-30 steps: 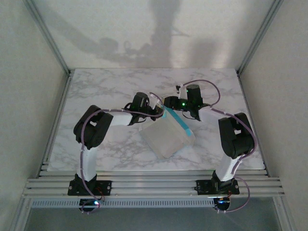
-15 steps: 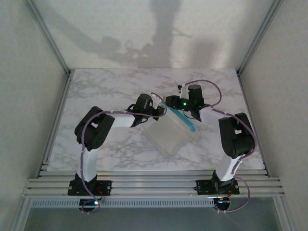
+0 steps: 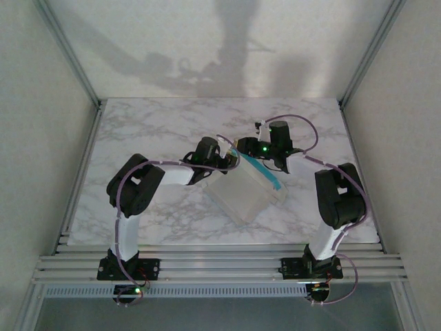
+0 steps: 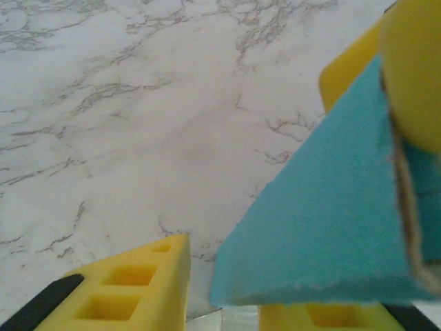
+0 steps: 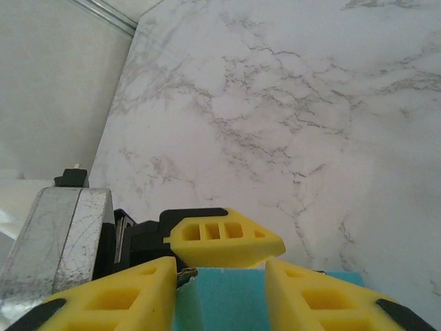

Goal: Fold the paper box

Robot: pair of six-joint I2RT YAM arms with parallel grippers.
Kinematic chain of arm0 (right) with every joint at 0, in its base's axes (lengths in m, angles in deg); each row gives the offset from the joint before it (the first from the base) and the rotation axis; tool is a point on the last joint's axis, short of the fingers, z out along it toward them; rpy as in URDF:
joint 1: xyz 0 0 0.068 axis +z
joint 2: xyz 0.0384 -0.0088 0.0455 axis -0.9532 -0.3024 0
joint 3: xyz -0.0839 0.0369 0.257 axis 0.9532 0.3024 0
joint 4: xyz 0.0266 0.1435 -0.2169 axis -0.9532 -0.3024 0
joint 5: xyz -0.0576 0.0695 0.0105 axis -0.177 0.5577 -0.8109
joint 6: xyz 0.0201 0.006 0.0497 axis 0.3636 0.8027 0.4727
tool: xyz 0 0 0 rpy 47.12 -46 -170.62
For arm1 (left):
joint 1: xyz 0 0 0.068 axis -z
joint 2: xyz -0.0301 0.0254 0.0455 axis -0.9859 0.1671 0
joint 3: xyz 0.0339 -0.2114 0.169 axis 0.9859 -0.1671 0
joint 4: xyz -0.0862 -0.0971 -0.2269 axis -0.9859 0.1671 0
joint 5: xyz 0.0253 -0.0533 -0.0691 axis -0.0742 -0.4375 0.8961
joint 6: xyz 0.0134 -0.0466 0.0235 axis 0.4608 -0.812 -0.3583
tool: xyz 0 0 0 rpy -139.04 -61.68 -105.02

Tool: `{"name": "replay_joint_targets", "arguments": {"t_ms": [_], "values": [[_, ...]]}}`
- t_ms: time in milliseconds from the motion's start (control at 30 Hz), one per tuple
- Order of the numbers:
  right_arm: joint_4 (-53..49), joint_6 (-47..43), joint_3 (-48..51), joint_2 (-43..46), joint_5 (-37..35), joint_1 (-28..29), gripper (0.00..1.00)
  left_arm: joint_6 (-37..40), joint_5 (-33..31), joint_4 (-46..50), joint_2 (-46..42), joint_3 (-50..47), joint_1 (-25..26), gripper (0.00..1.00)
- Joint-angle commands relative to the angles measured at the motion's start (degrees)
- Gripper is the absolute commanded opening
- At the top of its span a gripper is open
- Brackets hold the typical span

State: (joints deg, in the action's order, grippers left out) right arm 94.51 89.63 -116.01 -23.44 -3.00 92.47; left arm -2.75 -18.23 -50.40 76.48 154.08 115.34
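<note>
The paper box lies off-white side up at the table's middle, with a turquoise flap raised along its far right edge. My right gripper is at the flap's far end. In the right wrist view its yellow fingers close on the turquoise card from both sides. My left gripper sits against the same end from the left, jaws open. In the left wrist view the flap lies over the left gripper's right finger, with bare table showing beside its left finger.
The marble table is framed by aluminium rails, with walls close on both sides. A finger of the right gripper presses the flap's top in the left wrist view. The left gripper's finger shows just beyond the flap in the right wrist view.
My left gripper has opened a little at the flap's far end. The box has shifted slightly right. The right gripper has hardly moved.
</note>
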Motion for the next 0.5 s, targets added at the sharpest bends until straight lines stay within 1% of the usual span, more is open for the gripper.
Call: {"name": "replay_joint_targets", "arguments": {"t_ms": [0, 167, 267, 367, 433, 467], "values": [[-6.6, -0.8, -0.8, 1.1, -0.4, 0.2, 0.39, 1.4, 0.4, 0.2, -1.6, -1.4, 0.9, 0.37], [-8.0, -0.8, -1.5, 2.2, -0.1, 0.2, 0.41, 0.6, 2.5, 0.3, -4.4, -3.3, 0.9, 0.47], [-10.1, -1.3, -2.8, 2.6, -0.1, 0.2, 0.44, 0.0, 3.6, 0.5, -7.1, -5.0, 0.8, 0.56], [-11.8, -2.1, -4.1, 3.0, -0.1, 0.2, 0.48, -0.6, 4.1, 1.1, -9.7, -6.9, 0.7, 0.69], [-13.2, -2.6, -4.9, 3.4, -0.3, 0.1, 0.5, -1.6, 4.2, 0.7, -11.9, -9.0, 0.7, 0.87], [-13.8, -2.9, -5.4, 3.6, -0.4, 0.2, 0.51, -2.0, 4.3, 0.8, -13.0, -9.8, 0.7, 0.93]]}}
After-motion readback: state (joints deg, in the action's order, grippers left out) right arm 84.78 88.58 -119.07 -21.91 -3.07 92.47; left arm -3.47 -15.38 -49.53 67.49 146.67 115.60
